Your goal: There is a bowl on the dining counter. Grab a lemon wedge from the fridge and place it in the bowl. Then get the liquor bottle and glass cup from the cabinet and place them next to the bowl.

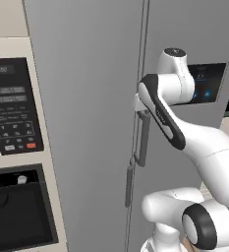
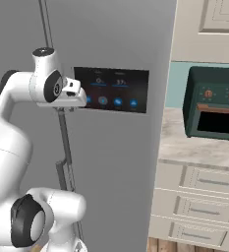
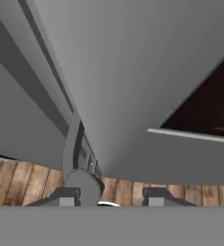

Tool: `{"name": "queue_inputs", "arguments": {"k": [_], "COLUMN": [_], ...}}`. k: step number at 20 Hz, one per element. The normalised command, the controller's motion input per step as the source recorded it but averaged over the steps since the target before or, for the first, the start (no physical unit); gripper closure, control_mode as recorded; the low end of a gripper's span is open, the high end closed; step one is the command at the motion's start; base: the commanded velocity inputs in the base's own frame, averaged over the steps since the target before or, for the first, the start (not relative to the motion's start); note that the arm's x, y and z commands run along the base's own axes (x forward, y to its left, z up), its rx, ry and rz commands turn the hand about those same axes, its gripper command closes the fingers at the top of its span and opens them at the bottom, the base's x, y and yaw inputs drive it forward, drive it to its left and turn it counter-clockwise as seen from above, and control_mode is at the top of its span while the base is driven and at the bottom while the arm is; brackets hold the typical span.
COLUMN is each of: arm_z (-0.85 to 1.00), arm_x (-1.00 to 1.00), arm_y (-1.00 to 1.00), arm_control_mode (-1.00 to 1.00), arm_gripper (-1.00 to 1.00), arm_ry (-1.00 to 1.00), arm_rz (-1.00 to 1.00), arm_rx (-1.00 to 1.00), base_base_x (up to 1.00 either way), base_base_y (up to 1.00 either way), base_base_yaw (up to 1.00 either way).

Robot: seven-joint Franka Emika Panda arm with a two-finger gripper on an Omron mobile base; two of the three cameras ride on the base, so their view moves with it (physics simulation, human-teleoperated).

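**Tool at the fridge handle, doors closed**

At the bottom of the hand view the tool [image 3: 112, 196] shows its two dark fingertips [image 3: 157, 196] set apart, and the rounded end of a grey handle [image 3: 76, 161] rises beside the left tip, running up and away along the door. Whether the tips press on the handle I cannot tell; they stand parted with a gap between them. Wooden floor [image 3: 22, 180] shows in the lower left of that view.

In the left base view the white arm [image 1: 204, 157] rises from the lower right and bends up toward the centre, its wrist lying against the seam between the two doors of the fridge [image 1: 91, 123], right at the top of the vertical handle in the middle of the frame.

Farther back, the dark dispenser panel [image 2: 117, 89] sits at the centre of the right base view, just right of the wrist. A black built-in oven [image 1: 13, 108] fills the left edge of the left base view. At the right of the right base view a dark green toaster oven [image 2: 215, 104] stands on a pale surface [image 2: 185, 145] above cream drawers [image 2: 204, 199]
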Motion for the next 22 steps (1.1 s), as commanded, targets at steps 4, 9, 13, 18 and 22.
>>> {"name": "queue_inputs", "arguments": {"k": [4,9,13,18,22], "arm_z": [0.0,0.0,0.0,0.0,0.0], "arm_x": [-0.02,0.0,0.0,0.0,0.0], "arm_y": [0.0,0.0,0.0,0.0,0.0], "arm_control_mode": [1.0,1.0,1.0,1.0,1.0], "arm_gripper": [-1.0,-1.0,-1.0,-1.0,-1.0], "arm_ry": [0.0,0.0,0.0,0.0,0.0], "arm_rz": [0.0,0.0,0.0,0.0,0.0], "arm_rx": [0.0,0.0,0.0,0.0,0.0], "base_base_x": [-0.38,-0.78,-0.36,-0.18,-0.34], "base_base_y": [0.13,0.27,0.32,0.29,0.11], "base_base_yaw": [0.0,0.0,0.0,0.0,0.0]}}
